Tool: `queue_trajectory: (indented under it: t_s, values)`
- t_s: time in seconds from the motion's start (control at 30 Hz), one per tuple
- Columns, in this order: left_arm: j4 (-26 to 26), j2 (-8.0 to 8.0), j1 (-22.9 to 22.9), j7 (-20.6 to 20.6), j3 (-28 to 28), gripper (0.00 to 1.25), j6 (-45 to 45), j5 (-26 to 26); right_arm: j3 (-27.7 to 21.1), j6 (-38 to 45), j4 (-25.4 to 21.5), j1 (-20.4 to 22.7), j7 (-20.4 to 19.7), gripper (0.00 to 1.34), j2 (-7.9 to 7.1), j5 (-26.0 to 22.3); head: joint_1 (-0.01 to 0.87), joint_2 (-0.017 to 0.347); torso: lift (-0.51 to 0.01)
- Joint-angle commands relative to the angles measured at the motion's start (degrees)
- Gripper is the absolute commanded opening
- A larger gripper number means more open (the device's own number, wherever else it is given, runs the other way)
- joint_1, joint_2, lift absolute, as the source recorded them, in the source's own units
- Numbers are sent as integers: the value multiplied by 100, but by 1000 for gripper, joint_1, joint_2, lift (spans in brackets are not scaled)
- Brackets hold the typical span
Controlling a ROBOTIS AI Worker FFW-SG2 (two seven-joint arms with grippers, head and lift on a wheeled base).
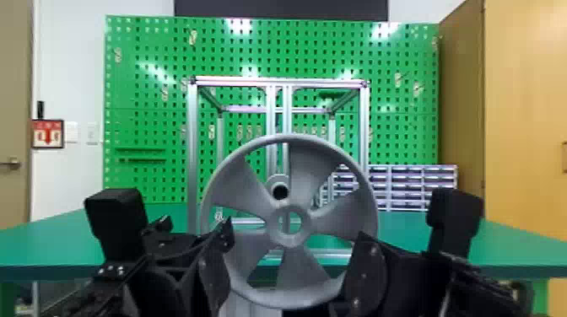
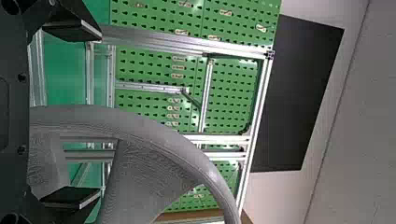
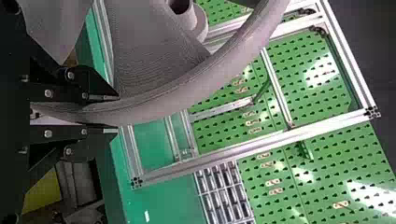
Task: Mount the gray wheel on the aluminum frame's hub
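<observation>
The gray wheel point(image 1: 249, 151) stands upright before the aluminum frame point(image 1: 192, 156). The frame's hub point(image 1: 272, 182) shows through a gap between the spokes, above and slightly left of the wheel's center hole. At the wheel's lower left is my left gripper point(image 1: 196, 227); my right gripper point(image 1: 363, 269) is at its lower right rim. In the left wrist view, my left gripper point(image 2: 95, 114) is open, its fingers wide apart with the wheel point(image 2: 140, 128) passing between them. In the right wrist view, my right gripper point(image 3: 114, 114) is shut on the rim of the wheel point(image 3: 163, 109).
The frame stands on a green table point(image 1: 426, 240). Behind it are a green pegboard point(image 1: 143, 101) and a small drawer rack point(image 1: 405, 185) to the right. A wooden cabinet point(image 1: 523, 105) stands at far right.
</observation>
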Motion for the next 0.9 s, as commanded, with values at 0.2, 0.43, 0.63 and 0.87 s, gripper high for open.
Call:
queue_trajectory:
  t_s: [0.2,0.43,0.63,0.87]
  values:
    - [303,-17,-190,12,-29,1086,-105,29,110,-42,0,-6,6,181,5,-77,-5,6,-499]
    - [523,-35,-277,12,32,977,-149,12,110,-51,-9,-6,6,181,5,-165,-5,6,-499]
    - [646,-44,-339,12,59,755,-272,20,119,-60,-9,-6,6,181,5,-183,-5,6,-499]
    - [751,-70,-357,12,67,520,-387,240,154,-130,-9,3,6,181,5,-95,-5,6,-499]
